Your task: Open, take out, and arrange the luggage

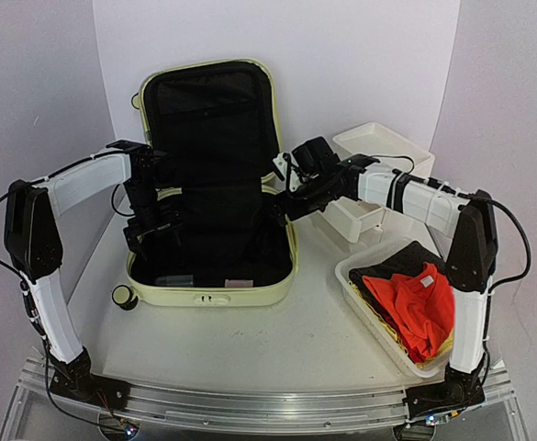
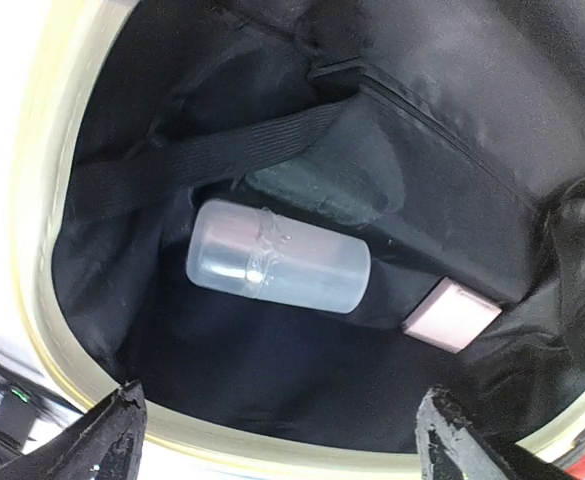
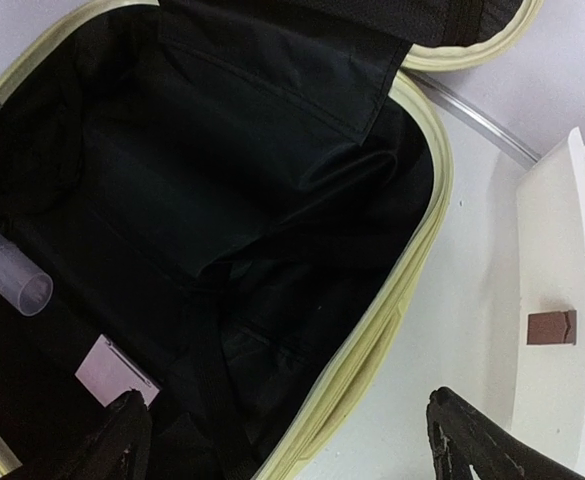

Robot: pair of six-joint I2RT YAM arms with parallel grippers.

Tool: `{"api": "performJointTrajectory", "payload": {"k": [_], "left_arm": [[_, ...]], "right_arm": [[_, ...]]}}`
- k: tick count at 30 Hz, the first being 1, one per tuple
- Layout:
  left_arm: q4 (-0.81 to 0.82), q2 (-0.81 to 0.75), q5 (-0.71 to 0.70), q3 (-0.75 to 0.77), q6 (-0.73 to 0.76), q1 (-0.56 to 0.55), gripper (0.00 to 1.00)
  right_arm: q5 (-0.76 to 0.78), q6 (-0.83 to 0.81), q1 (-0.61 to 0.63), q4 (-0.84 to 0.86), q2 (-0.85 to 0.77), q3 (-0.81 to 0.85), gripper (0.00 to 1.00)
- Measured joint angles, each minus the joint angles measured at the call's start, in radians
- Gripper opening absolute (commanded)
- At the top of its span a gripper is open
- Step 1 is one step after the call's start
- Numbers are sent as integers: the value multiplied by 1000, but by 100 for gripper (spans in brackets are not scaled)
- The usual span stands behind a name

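Observation:
The pale yellow-green luggage (image 1: 211, 296) lies open at the table's middle, its lid standing up at the back, its black lining showing. Inside the lower shell lie a clear plastic bottle (image 2: 277, 258) and a small pink box (image 2: 452, 314); both also show in the right wrist view, the bottle (image 3: 12, 272) and the box (image 3: 112, 370). My left gripper (image 1: 153, 228) is open and empty over the shell's left side. My right gripper (image 1: 282, 211) is open and empty above the luggage's right rim (image 3: 412, 290).
A white basket (image 1: 364, 280) at the front right holds black and orange clothes (image 1: 419, 303). A white drawer box (image 1: 383, 147) stands behind my right arm, with a small brown pull tab on the outside of an open drawer. A black caster wheel (image 1: 121, 296) sticks out at the luggage's front left.

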Motion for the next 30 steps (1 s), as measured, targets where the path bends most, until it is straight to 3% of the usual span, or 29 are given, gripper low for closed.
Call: {"api": "performJointTrajectory", "payload": {"k": [8, 12, 18, 23, 27, 30], "left_arm": [[149, 0, 114, -211, -473, -11, 83], [206, 23, 101, -215, -641, -31, 79], [272, 105, 77, -212, -805, -40, 73], [389, 106, 76, -349, -943, -53, 68], [498, 87, 57, -418, -982, -70, 56], [514, 87, 49, -417, -996, -64, 53]], "right_arm": [[-11, 2, 0, -17, -68, -84, 95], [-26, -1, 0, -18, -108, -90, 95], [-42, -17, 0, -18, -148, -90, 96], [-45, -31, 0, -19, -151, -91, 97], [-45, -52, 0, -19, -152, -94, 98], [-44, -66, 0, -19, -152, -97, 98]]}}
